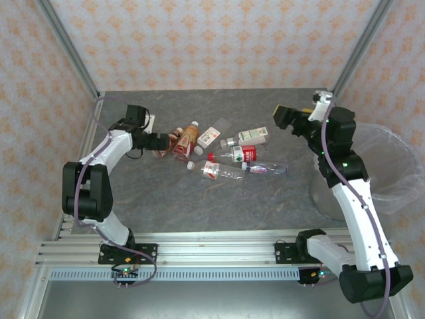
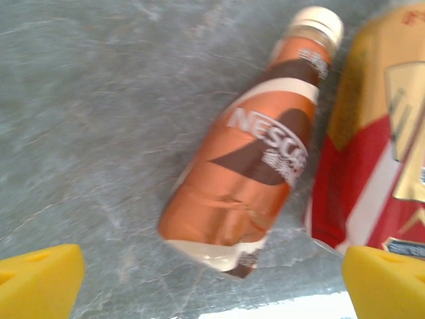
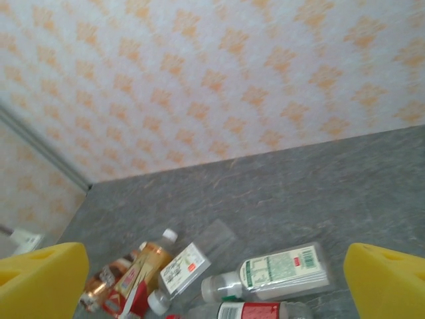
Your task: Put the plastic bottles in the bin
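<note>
Left hand [image 1: 161, 141] hangs released, fingers [image 2: 40, 279] spread wide, the brown bottle [image 2: 246, 166] lying on the tabletop [image 2: 99, 133] just ahead of the gap between them and a red bottle [image 2: 372, 153] just beside it toward the right finger. Right hand [image 1: 284, 118] is also released and empty, more bottles [image 1: 232, 159] ahead of and below it, the bin [image 1: 398, 153] behind it. I judge this the approach to a pick: next the left hand must lower and clench across the brown bottle without snagging the red one.
</note>
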Controlling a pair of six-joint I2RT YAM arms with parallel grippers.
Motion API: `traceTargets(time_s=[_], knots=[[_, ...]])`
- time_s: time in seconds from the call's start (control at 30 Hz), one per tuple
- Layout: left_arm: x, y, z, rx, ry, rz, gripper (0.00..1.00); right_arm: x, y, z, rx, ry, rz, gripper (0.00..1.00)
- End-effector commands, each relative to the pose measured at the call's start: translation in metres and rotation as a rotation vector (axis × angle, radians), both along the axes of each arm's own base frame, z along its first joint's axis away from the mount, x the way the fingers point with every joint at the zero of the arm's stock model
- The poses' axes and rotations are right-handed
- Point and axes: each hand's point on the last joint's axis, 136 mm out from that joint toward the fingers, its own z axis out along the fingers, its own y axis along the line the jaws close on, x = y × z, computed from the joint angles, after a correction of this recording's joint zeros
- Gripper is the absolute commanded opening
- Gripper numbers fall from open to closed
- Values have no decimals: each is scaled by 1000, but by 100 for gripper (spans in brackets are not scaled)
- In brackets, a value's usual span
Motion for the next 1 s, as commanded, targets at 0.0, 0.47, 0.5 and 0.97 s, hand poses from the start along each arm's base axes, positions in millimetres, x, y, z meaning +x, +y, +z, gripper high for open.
traceTargets(time_s=[0.0, 0.47, 0.5, 0.97], knots=[[-14, -25, 0, -50, 71, -281, 100, -1, 18, 6, -63, -36, 68, 99], [6, -2, -24, 84, 101, -356, 96, 14, 49, -14, -115, -15, 136, 99], [10, 0, -26, 93, 95, -346, 96, 14, 49, -15, -112, -12, 134, 99], [23, 1, -51, 289, 68, -351, 90, 17, 44, -25, -115, -5, 96, 99]])
